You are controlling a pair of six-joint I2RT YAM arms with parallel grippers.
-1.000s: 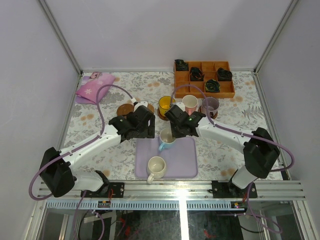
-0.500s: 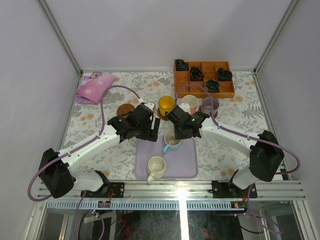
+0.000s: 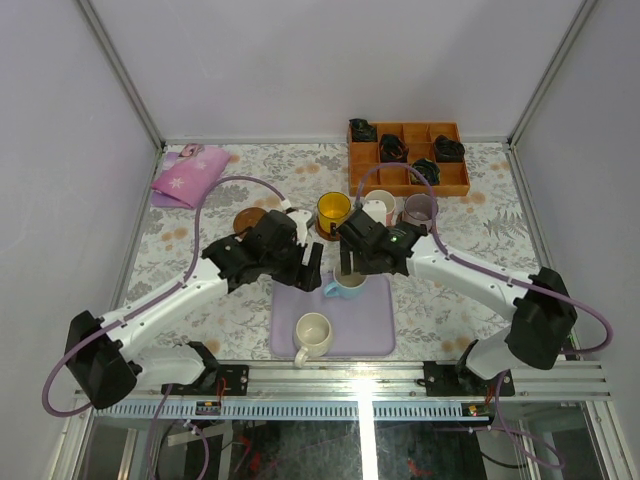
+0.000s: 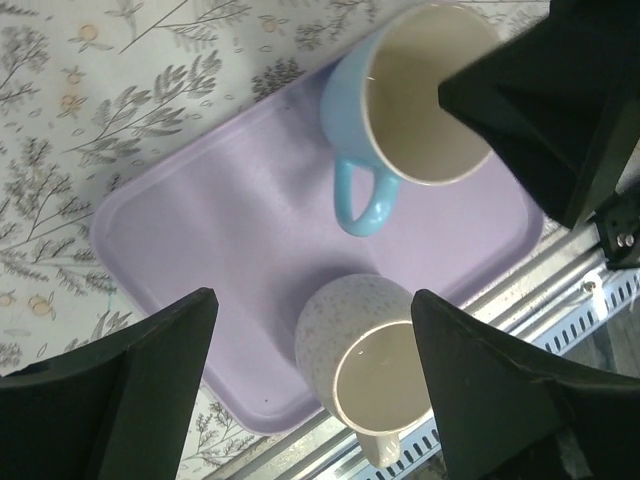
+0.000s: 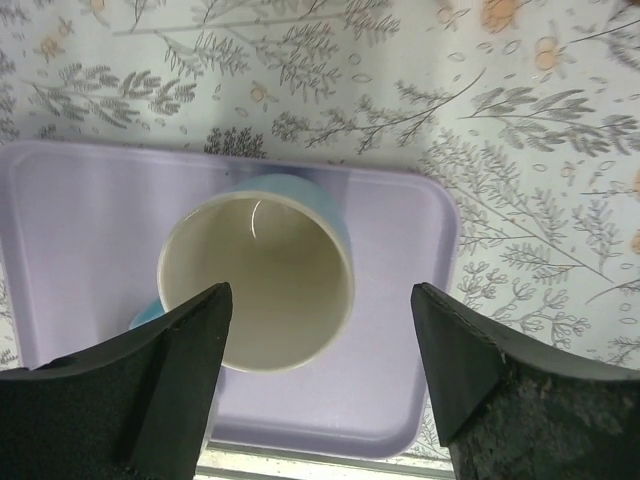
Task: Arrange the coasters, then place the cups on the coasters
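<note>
A light blue cup (image 3: pixel 345 287) (image 5: pixel 255 285) (image 4: pixel 420 95) stands upright at the far end of the lavender tray (image 3: pixel 370 325). My right gripper (image 3: pixel 352 262) (image 5: pixel 320 292) hangs open just above it, its fingers apart from the rim. A cream cup (image 3: pixel 312 335) (image 4: pixel 370 360) stands at the tray's near end. My left gripper (image 3: pixel 308 268) (image 4: pixel 312 310) is open above the tray, with the cream cup showing between its fingers. Yellow (image 3: pixel 331 210), pink (image 3: pixel 380 208) and greyish-purple (image 3: pixel 420 210) cups stand in a row behind. A dark coaster (image 3: pixel 250 219) lies left of them, partly hidden by my left arm.
An orange-brown compartment box (image 3: pixel 455 182) with dark items sits at the back right. A pink flowered pouch (image 3: pixel 188 172) lies at the back left. The metal rail (image 3: pixel 360 380) runs along the near edge, just past the tray.
My right gripper has opened above the blue cup, which stands on the tray. My left arm has swung right, over the tray.
</note>
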